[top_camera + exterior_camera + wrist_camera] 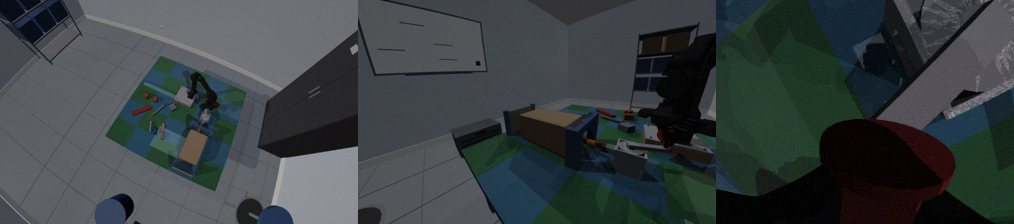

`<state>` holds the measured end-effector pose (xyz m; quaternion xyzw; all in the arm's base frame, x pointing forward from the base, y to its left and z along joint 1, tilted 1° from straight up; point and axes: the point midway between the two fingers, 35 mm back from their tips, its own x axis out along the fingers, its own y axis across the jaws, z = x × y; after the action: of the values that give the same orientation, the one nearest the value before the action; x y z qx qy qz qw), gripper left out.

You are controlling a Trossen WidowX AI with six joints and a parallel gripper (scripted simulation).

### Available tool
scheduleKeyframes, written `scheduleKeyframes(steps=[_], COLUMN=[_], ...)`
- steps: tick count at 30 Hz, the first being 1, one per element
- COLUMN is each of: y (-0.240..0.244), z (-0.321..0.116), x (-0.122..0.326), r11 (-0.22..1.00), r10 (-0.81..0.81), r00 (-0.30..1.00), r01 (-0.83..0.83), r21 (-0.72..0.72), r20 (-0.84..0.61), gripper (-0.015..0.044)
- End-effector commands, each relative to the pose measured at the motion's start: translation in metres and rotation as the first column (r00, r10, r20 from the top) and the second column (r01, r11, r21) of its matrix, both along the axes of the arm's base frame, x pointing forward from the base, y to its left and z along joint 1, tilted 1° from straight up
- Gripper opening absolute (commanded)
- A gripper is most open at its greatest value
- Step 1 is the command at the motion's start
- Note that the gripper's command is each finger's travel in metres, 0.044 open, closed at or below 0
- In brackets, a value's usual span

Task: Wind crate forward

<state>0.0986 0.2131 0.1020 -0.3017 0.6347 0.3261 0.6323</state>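
— From where does the top view look?
— From high above, steeply down, with the whole desk (120, 132) (546, 211) small inside.
— And exterior?
— Near, low, beside one desk corner, facing across. Both share the winch (204, 117) (629, 161); wrist looks at it closely.

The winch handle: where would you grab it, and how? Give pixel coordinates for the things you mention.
By the red knob (665, 135) (888, 155) at the free end of the crank (647, 146) (936, 82), probably from above with a finger on either side. The knob stands upright on the flat arm, clear of the winch (629, 162), and its wide head should help stop fingers slipping off. The gripper (873, 159) is closed on it there now.
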Motion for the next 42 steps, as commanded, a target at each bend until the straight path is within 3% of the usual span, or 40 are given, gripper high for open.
scheduleKeyframes(steps=[1,42], y=[-0.014,-0.053], z=[-0.002,-0.002], x=[0.006,0.043], r11=[1.000,1.000], r10=[-0.012,-0.012], r00=[1.000,1.000], r01=[0.012,0.013], r21=[-0.025,-0.028], r20=[0.008,0.012], gripper=[0.0000,0.0000])
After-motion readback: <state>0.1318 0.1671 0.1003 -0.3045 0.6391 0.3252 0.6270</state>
